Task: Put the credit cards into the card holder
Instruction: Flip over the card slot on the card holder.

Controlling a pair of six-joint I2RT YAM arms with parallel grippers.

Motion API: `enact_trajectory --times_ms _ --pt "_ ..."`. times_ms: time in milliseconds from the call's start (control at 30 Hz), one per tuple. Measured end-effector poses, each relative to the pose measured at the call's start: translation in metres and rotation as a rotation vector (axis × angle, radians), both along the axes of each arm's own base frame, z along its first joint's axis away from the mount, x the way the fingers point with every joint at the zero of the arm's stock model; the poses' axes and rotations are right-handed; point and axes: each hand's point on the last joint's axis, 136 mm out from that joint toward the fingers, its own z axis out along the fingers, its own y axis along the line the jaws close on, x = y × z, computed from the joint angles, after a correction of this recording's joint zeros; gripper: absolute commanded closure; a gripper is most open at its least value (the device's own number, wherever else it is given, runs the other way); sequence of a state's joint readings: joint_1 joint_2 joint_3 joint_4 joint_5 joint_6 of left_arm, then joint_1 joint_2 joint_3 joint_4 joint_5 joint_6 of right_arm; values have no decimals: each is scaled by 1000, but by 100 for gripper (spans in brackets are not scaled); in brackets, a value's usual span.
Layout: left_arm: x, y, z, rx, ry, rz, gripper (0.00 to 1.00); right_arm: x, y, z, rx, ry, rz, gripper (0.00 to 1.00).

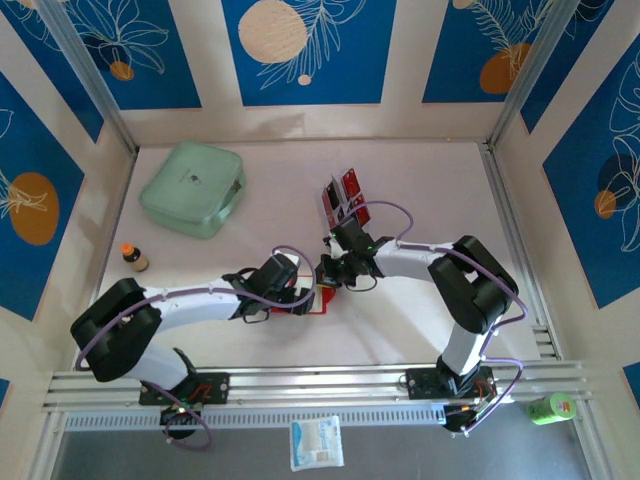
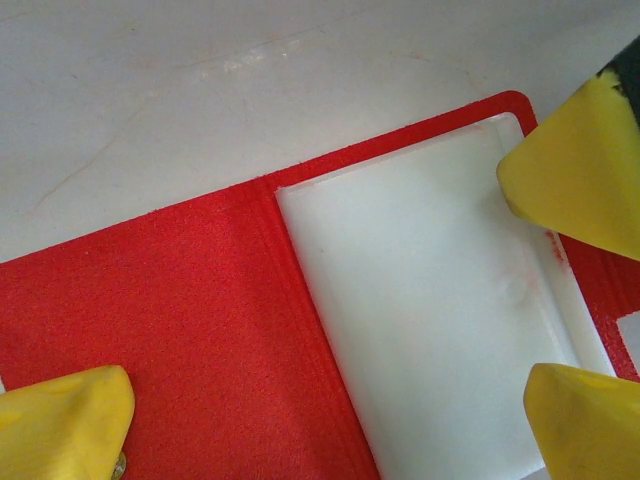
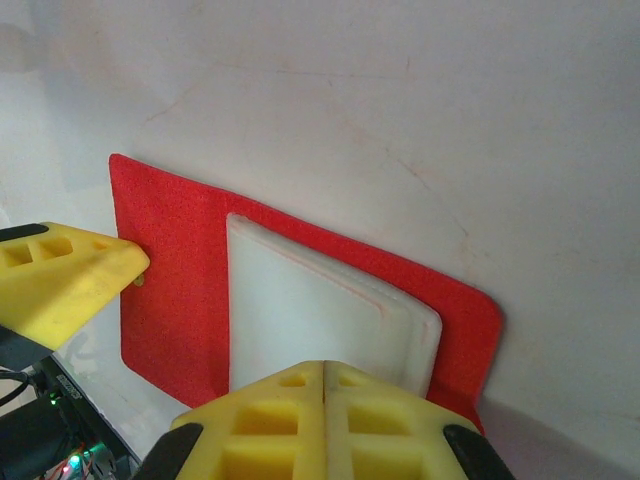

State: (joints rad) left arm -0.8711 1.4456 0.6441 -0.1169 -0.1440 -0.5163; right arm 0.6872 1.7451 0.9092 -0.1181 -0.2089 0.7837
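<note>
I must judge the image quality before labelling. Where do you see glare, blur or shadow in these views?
Left wrist: the card holder has its pale pocket washed out; the yellow fingertips are blurred. Right wrist: the holder is sharp, with a soft shadow at its lower right corner. Top external: even, soft light.

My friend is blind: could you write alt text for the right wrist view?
An open red card holder with a white pocket is held up over a pale table; the right tool, shut, grips its lower edge.
</note>
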Motion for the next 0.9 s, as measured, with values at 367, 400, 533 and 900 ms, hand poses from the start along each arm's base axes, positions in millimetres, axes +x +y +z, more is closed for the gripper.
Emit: enact_trajectory --times_ms 367,400,533,900 --pt "1 2 2 1 -12 8 0 -3 9 -10 -11 21 24 100" --pt "1 3 1 3 -13 10 0 -3 11 -10 -11 21 27 100" --pt "-1 7 -4 15 -7 16 0 -5 14 -11 -11 21 35 100" --pt "-1 13 -9 29 -16 32 0 -5 18 -11 6 27 45 100"
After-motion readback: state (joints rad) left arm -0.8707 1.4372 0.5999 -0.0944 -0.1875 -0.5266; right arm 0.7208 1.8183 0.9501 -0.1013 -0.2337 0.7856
